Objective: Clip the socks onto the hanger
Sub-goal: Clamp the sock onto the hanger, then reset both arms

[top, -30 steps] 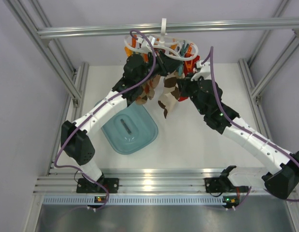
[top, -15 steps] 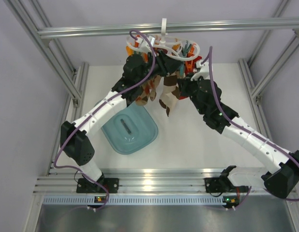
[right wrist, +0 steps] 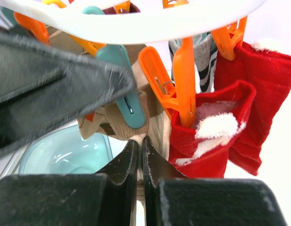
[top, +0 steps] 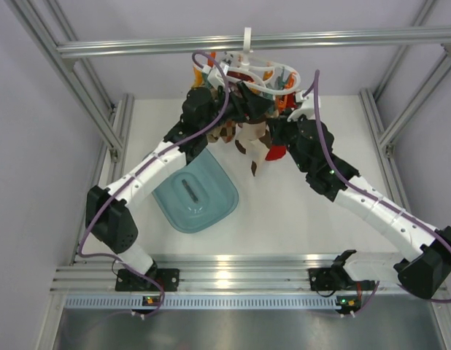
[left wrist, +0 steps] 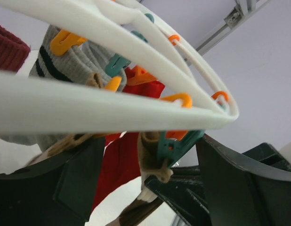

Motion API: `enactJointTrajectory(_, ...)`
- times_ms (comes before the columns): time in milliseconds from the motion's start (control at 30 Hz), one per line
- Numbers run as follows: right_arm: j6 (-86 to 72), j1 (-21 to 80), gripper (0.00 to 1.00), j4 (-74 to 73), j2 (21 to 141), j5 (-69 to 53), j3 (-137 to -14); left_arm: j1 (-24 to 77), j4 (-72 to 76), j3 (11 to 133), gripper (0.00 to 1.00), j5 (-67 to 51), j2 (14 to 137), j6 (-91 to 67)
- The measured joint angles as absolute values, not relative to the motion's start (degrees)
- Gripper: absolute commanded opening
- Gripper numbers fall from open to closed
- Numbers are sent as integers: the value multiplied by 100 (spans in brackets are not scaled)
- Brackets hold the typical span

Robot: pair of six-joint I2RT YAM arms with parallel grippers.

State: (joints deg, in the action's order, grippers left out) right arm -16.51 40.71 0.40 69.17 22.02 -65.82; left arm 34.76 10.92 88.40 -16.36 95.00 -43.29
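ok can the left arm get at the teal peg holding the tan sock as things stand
Probably yes. The left pincer is open, with the teal peg and its tan sock in line between its jaws, just under the hanger ring. Nothing shows in between.

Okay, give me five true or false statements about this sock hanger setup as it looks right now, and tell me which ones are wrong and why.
1. The hanger hangs from the aluminium bar. True.
2. The teal tub lies beside the right arm. False: it lies on the left side of the table, partly under the left arm.
3. The left end effector has its fingers spread apart. True.
4. The right end effector is wide open. False: its fingers are pressed together.
5. A red sock hangs at an orange peg. True.
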Motion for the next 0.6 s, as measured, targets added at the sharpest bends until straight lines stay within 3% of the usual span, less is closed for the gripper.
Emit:
enactJointTrajectory(167,-1588,4029,0,82,6917,2198,-6582,3452,969,8270,98,-1686,9111,-4139)
enactJointTrajectory(500,-1422,3876,0,349,6869,1903,-6414,3424,676,6672,98,-1553,7780,-3634)
enactJointTrajectory(600,-1358,3815,9,565,6796,1647,-6230,3424,484,6311,98,-1406,7301,-3330)
